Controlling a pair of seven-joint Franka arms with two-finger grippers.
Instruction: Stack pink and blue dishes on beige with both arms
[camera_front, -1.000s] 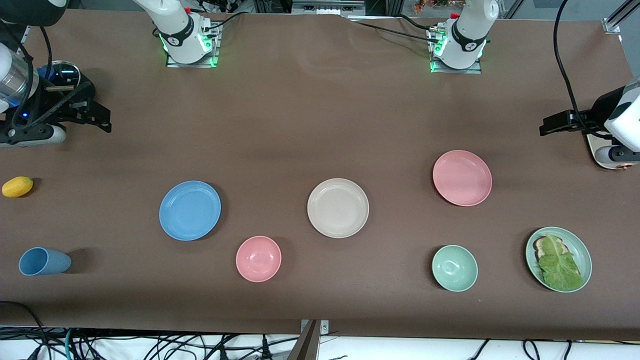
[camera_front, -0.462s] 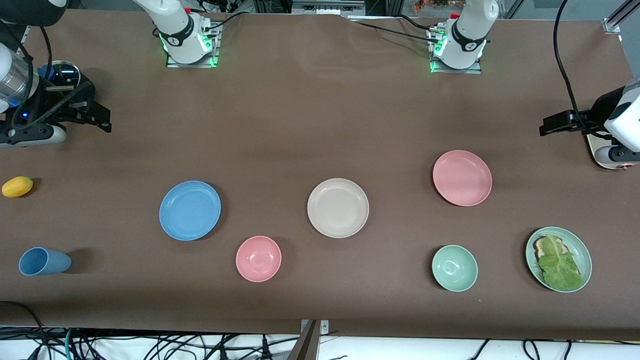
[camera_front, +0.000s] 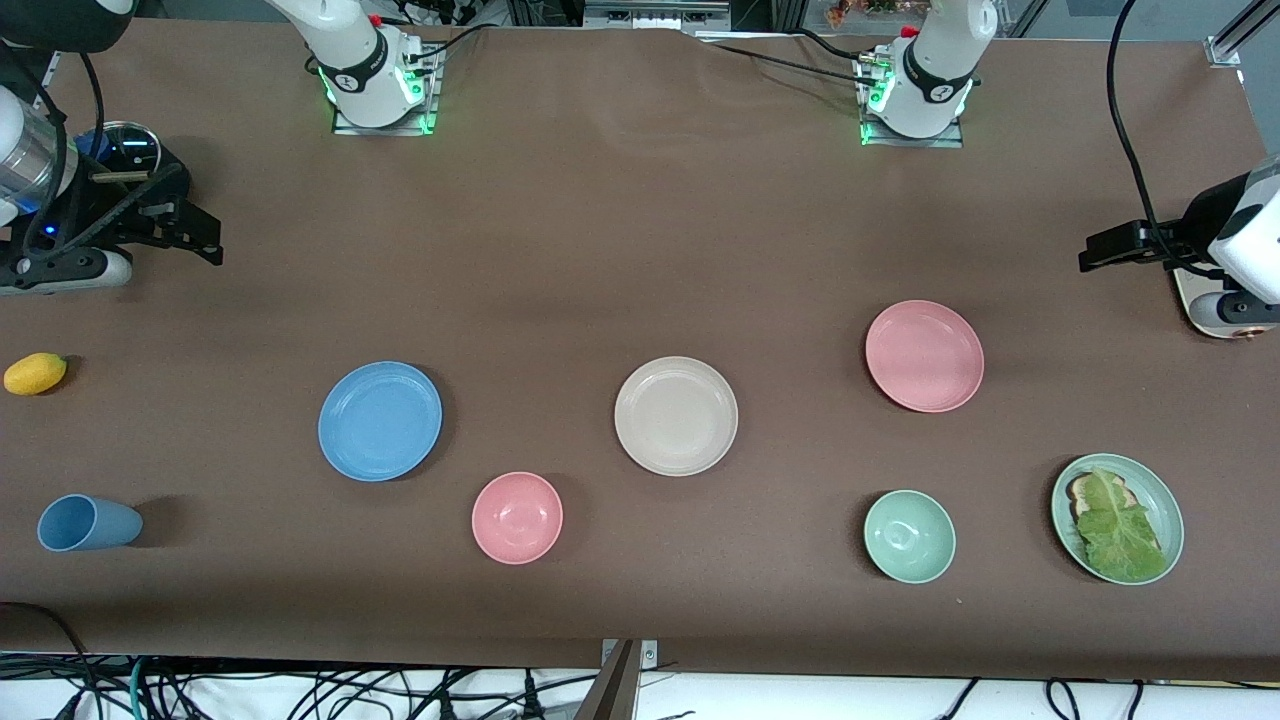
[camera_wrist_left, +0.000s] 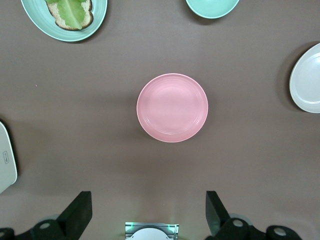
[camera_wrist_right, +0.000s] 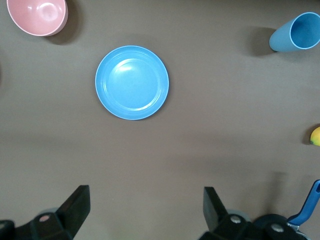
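Observation:
The beige plate (camera_front: 676, 415) lies mid-table. The light blue plate (camera_front: 380, 420) lies toward the right arm's end and also shows in the right wrist view (camera_wrist_right: 132, 82). The salmon pink plate (camera_front: 924, 355) lies toward the left arm's end, a little farther from the front camera, and sits mid-frame in the left wrist view (camera_wrist_left: 172, 107). The three plates lie apart and bare. My right gripper (camera_front: 190, 235) (camera_wrist_right: 146, 192) hangs high and open over bare table. My left gripper (camera_front: 1105, 250) (camera_wrist_left: 147, 197) also hangs high, open and holding nothing.
A small pink bowl (camera_front: 517, 517) and a green bowl (camera_front: 909, 536) sit nearer the front camera. A green plate with lettuce (camera_front: 1117, 518) lies by the left arm's end. A blue cup (camera_front: 88, 523) standing upright and a lemon (camera_front: 35, 373) are at the right arm's end.

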